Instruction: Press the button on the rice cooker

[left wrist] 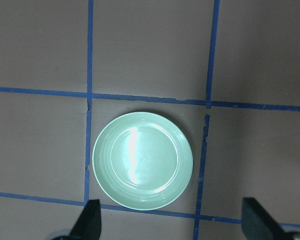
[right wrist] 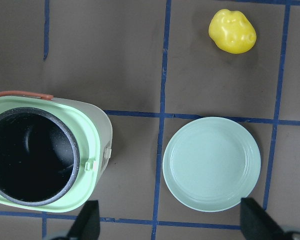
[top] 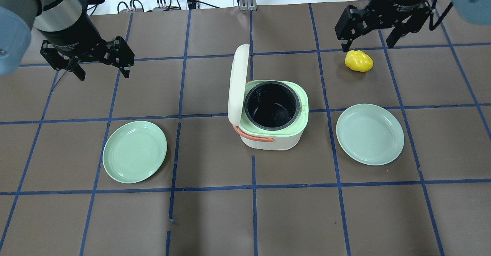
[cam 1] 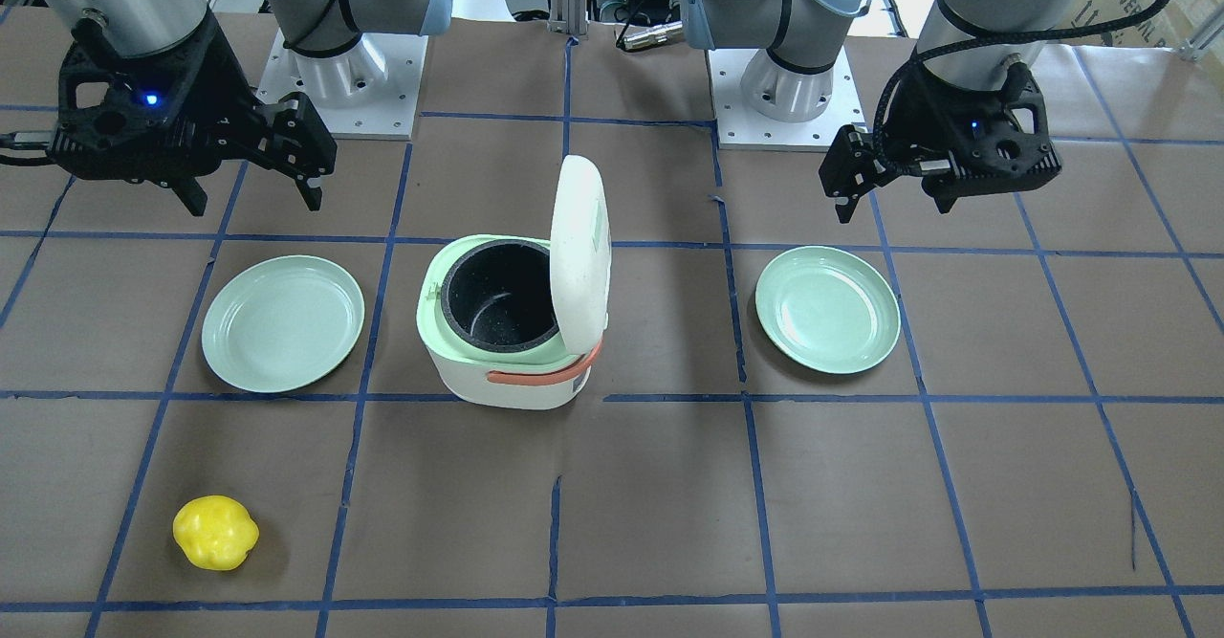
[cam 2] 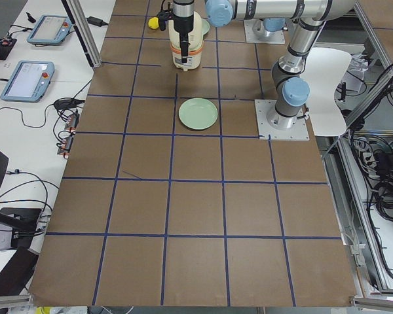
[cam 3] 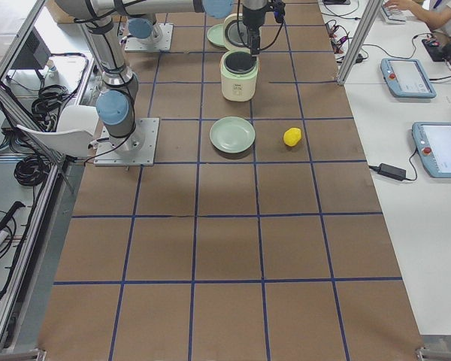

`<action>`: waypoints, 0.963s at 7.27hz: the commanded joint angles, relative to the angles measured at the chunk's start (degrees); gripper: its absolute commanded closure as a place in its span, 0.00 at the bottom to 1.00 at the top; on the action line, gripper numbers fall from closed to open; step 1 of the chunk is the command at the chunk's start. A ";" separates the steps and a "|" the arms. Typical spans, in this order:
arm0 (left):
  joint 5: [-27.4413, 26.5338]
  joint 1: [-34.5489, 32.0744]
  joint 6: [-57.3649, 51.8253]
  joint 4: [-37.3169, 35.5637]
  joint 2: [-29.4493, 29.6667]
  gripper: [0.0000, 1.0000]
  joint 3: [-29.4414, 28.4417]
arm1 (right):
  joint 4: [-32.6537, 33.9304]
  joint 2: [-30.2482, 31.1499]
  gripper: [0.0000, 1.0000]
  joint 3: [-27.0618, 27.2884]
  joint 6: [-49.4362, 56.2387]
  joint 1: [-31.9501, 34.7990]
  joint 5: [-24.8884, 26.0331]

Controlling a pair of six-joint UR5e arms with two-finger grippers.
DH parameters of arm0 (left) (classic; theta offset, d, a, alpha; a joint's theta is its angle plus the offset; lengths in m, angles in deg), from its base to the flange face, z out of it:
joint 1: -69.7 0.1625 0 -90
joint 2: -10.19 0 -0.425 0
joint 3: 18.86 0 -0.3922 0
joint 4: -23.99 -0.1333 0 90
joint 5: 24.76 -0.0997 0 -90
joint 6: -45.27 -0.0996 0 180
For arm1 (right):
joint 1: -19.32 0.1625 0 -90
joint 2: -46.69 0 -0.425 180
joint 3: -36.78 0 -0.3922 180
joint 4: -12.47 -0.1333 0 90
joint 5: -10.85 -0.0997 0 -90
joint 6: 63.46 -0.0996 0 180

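Note:
The white rice cooker with a light green rim and an orange handle stands mid-table, also in the overhead view and the right wrist view. Its lid stands open and upright over the empty black inner pot. A small latch tab shows on the rim; no other button is visible. My left gripper is open and empty, high above the table, well to the cooker's left. My right gripper is open and empty, high up, to the cooker's right.
A green plate lies left of the cooker, under the left wrist camera. A second green plate lies to its right. A yellow pepper-like toy lies beyond that plate. Blue tape lines grid the brown table.

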 commanded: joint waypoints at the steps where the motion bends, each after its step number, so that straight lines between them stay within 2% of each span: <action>1: 0.00 0.00 0.00 0.00 0.08 0.00 0.00 | -0.32 -0.01 0.00 -0.26 0.00 0.01 -0.01; 7: 0.00 0.00 0.00 0.00 0.00 0.00 0.00 | -0.32 -0.01 0.00 -0.26 0.00 0.01 -0.71</action>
